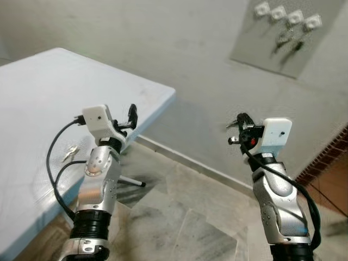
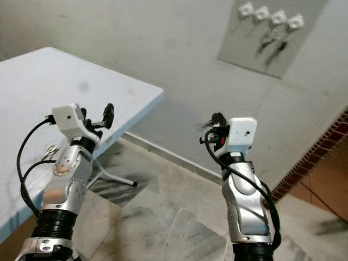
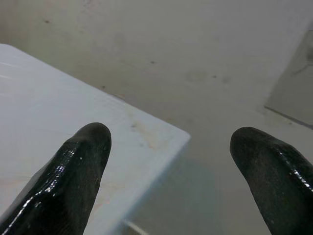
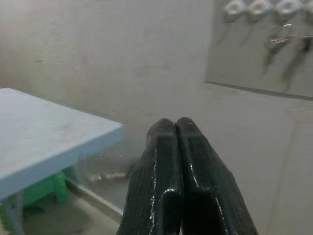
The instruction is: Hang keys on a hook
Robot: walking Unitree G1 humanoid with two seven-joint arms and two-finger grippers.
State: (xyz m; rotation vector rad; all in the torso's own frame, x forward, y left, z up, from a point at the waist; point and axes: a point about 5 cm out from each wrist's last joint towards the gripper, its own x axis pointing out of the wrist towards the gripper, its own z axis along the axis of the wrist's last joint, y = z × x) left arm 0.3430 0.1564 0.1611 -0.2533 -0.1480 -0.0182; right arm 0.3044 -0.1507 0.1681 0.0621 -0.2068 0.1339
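Note:
A grey hook board (image 1: 283,33) hangs on the wall at the upper right, with several white hooks (image 1: 278,13) along its top. Two bunches of keys (image 1: 287,39) dangle from the hooks. Another bunch of keys (image 1: 70,154) lies on the white table (image 1: 49,92) next to my left arm. My left gripper (image 1: 130,116) is open above the table's right edge, with nothing between its fingers (image 3: 83,156). My right gripper (image 1: 242,128) is shut in mid-air, below and left of the board and well short of the wall. A small grey sliver shows beside its tips; I cannot tell what it is.
The table's metal leg foot (image 1: 132,182) rests on the marble floor (image 1: 190,217) under the table corner. A green stool (image 4: 49,188) stands beneath the table. A brick wall section (image 1: 331,155) rises at the far right. Open floor lies between me and the wall.

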